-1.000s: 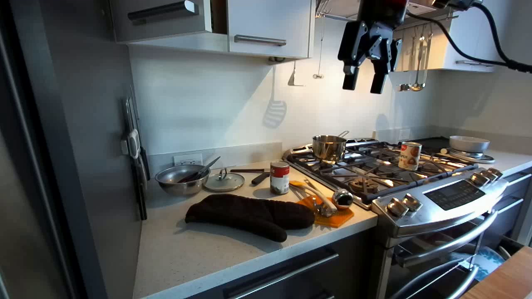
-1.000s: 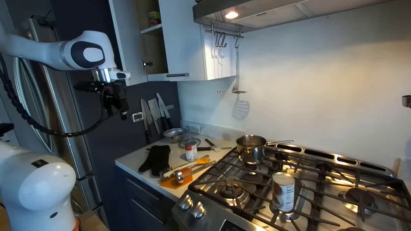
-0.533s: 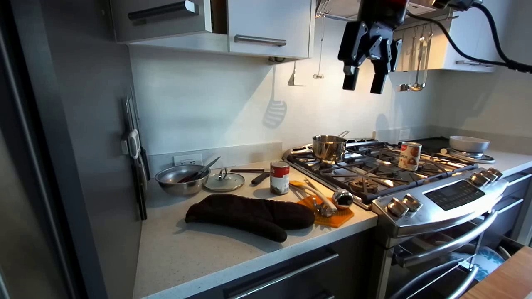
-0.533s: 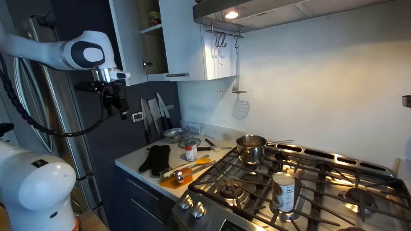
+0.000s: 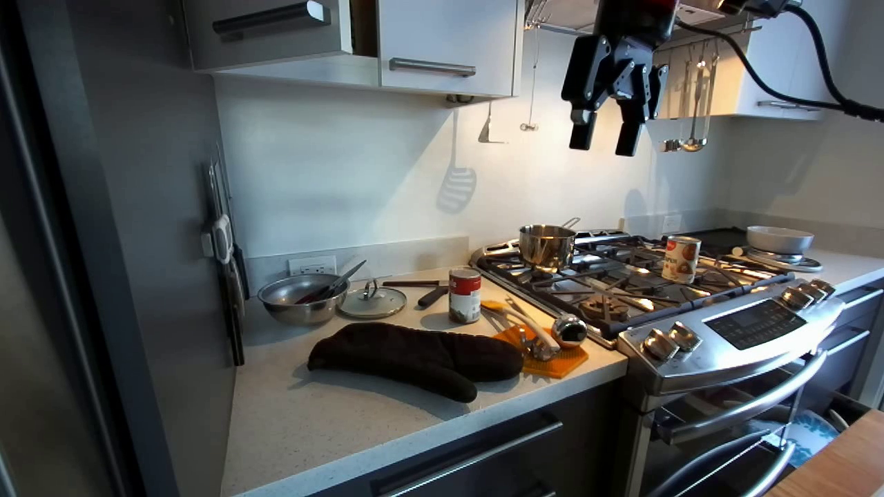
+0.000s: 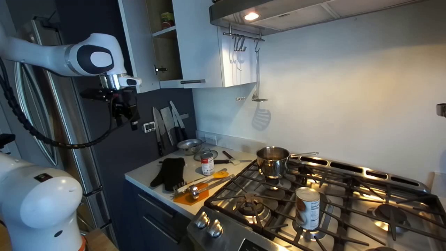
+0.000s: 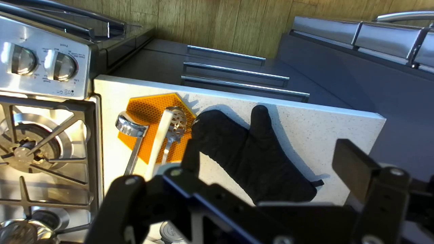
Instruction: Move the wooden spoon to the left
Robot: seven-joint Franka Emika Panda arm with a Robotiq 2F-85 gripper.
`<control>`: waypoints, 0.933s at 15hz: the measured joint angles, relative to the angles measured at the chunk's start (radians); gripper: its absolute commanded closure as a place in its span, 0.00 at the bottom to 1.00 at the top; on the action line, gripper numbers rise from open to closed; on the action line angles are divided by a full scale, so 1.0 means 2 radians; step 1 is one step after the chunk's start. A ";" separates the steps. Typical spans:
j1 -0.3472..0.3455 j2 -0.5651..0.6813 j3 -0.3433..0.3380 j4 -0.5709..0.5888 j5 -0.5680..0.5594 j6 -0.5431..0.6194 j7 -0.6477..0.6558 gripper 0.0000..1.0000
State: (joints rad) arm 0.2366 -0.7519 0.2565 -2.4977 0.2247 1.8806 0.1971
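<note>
Two fingers hang spread wide, gripping nothing, well above the tabletop. The wooden spoon lies on it near the stove, the end of its pale handle over an orange mat and its yellowish head near a red-labelled can. I judge the task to be at its approach: the spoon is not yet touched. Next should come a descent toward the stove side, the fingers turned to straddle the handle, then a firm pinch, a lift and a carry leftward (left, I take it, as both exterior views have it, away from the stove). The handle is crowded. A ladle lies just beside it toward the stove, and a slotted spoon lies so close on the other side that I cannot tell whether the two touch; a careless grab could bring either along. On that path sprawls a dark oven mitt, and the can stands upright by the head, so lifting clear seems wiser than dragging.
</note>
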 measured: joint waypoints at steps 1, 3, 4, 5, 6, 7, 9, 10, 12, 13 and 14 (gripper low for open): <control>0.000 0.000 0.000 0.000 0.000 0.000 0.000 0.00; -0.004 0.001 -0.001 0.000 -0.002 0.005 0.000 0.00; -0.009 0.004 -0.003 -0.001 -0.002 0.012 -0.002 0.00; -0.015 0.007 -0.006 -0.003 -0.004 0.020 -0.004 0.00; -0.021 0.013 -0.011 -0.007 -0.005 0.031 -0.008 0.00; -0.027 0.020 -0.016 -0.012 -0.006 0.043 -0.014 0.00; -0.039 0.039 -0.027 -0.025 -0.007 0.074 -0.025 0.00; -0.044 0.050 -0.032 -0.032 -0.008 0.091 -0.031 0.00; -0.054 0.077 -0.041 -0.046 -0.010 0.130 -0.033 0.00; -0.059 0.092 -0.044 -0.052 -0.011 0.152 -0.034 0.00; -0.064 0.109 -0.046 -0.056 -0.012 0.173 -0.034 0.00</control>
State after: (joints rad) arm 0.1087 -0.5336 0.1641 -2.6101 0.1998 2.2276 0.1299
